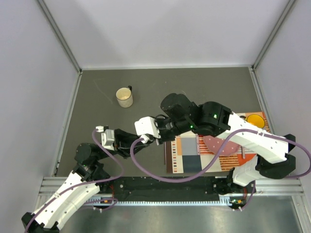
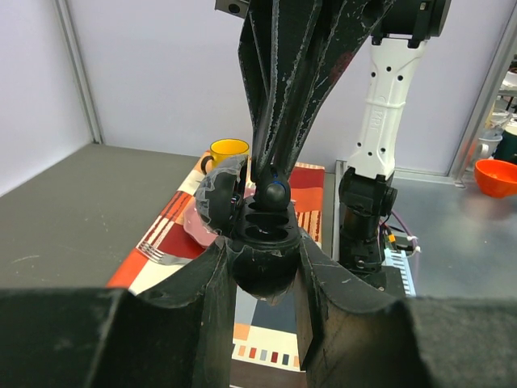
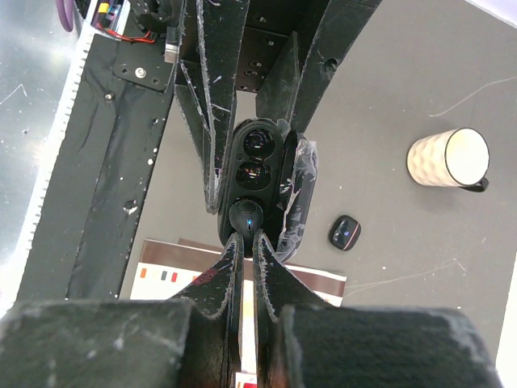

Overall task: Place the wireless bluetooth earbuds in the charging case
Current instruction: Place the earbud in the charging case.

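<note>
My left gripper (image 2: 262, 250) is shut on the black charging case (image 2: 262, 275), gripping its sides and holding it in the air with the lid (image 2: 220, 194) open and the sockets facing up. My right gripper (image 3: 250, 236) is shut on one small black earbud (image 3: 248, 217) with a blue light. In the left wrist view this earbud (image 2: 273, 191) hangs just above the case's sockets, at the tips of the right fingers (image 2: 279, 121). From above, both grippers meet near the placemat's left edge (image 1: 154, 137).
A small black object (image 3: 345, 233) lies on the grey table. A cream mug (image 1: 125, 97) stands at the back left. A patterned placemat (image 1: 189, 155) at the front right carries a pink plate (image 1: 218, 143) and a yellow mug (image 1: 255, 119).
</note>
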